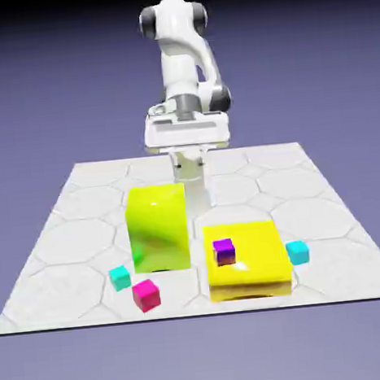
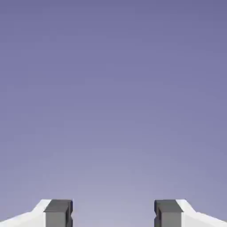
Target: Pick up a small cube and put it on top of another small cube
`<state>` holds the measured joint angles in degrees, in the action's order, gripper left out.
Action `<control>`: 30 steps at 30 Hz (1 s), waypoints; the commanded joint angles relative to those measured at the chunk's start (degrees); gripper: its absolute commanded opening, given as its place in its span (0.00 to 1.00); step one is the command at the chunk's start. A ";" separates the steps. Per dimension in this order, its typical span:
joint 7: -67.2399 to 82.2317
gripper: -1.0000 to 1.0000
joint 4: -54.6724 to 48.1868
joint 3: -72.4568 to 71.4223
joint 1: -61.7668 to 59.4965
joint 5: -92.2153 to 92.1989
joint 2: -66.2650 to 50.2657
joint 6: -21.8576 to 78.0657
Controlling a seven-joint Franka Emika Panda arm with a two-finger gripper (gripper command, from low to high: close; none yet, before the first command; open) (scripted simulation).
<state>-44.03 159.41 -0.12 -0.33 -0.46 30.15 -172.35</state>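
The tiny magenta-pink cube (image 1: 146,295) lies on the tiled table near its front edge, just in front of a tall yellow block. On top of a flat yellow block (image 1: 258,252) sits the tiny purple cube (image 1: 224,251), near that block's left side. My gripper (image 1: 190,175) hangs at the back of the table, behind both yellow blocks and well away from the two cubes. The hand view shows only the plain backdrop, with the gripper (image 2: 113,215) open and nothing between its grey fingertips (image 2: 58,213).
The tall yellow block (image 1: 158,229) stands between the gripper and the pink cube. One cyan cube (image 1: 120,277) lies just left of the pink cube. Another cyan cube (image 1: 297,252) rests against the flat yellow block's right side.
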 commanded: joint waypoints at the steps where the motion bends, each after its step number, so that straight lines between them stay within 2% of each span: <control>1: -1.30 0.50 -1.32 -0.10 -0.85 -0.38 -2.08 1.38; 25: -32.05 0.50 -32.44 -2.36 -20.85 -9.34 -51.20 33.98; 30: -31.14 0.50 -32.44 -3.14 -20.68 -10.36 -59.50 25.64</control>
<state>-75.16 126.98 -3.25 -21.01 -10.81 -29.34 -146.70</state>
